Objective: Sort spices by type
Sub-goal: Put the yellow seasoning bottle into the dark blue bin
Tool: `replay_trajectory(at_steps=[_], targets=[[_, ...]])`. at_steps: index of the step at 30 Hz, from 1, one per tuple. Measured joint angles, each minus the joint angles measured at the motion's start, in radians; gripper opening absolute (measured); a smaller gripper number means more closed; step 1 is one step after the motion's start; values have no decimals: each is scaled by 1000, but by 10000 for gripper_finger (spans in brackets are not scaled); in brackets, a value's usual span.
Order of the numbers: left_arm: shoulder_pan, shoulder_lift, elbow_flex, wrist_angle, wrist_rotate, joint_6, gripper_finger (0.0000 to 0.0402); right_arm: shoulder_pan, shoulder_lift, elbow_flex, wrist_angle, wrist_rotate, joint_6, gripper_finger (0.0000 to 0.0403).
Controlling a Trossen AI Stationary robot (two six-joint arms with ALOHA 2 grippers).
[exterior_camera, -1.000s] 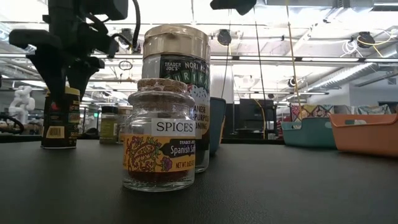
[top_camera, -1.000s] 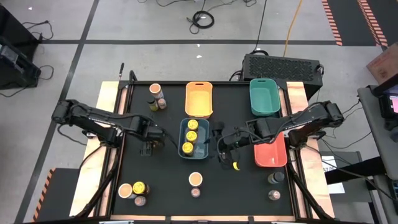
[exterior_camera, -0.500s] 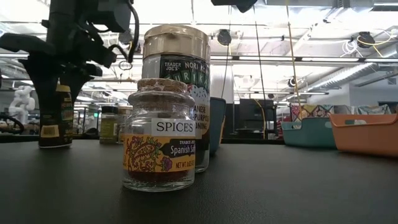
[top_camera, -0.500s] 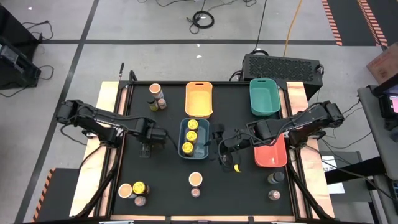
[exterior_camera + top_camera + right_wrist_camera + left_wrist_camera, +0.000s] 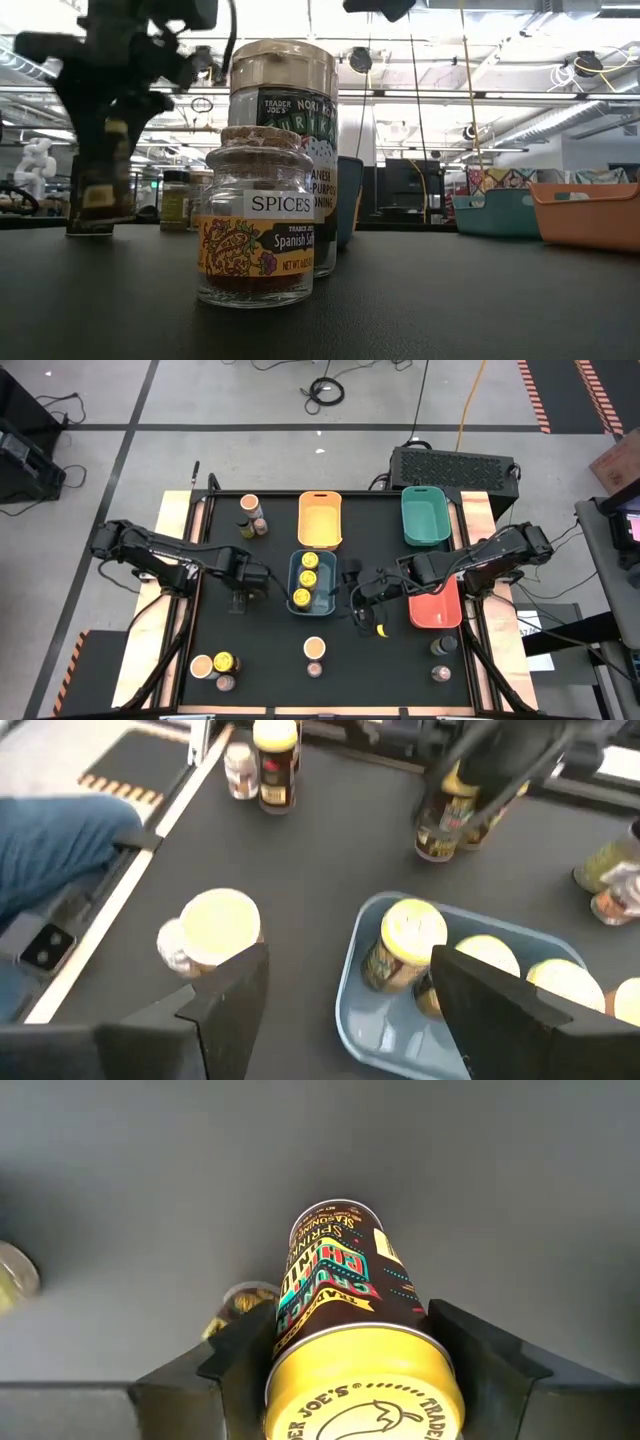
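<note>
A yellow-lidded jar (image 5: 345, 1330) is being gripped by the left gripper (image 5: 240, 582), its fingers narrowed onto the jar's sides just below the lid, at about nine o'clock from the blue tray (image 5: 312, 582); it is being carried tilted off the bench (image 5: 270, 630), so it could be slipping or swinging free. At about three o'clock from that tray, the right gripper (image 5: 366, 595) is being held wide apart and empty, far enough for the arms not to be clashing.
</note>
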Motion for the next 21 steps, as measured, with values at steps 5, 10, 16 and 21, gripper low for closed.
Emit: replay_trajectory(at_steps=[5,10,16,21], targets=[[0,0,167,-22,9,-3,235,0,-17,0,-101,-1,19,272],[-1,8,361,-24,31,-27,235,0,-55,-1,-173,4,42,272],[12,129,545,-13,4,12,235,4,-161,-1,-224,116,62,272],[53,340,723,-38,4,162,235,2,-285,-71,-212,185,87,272]])
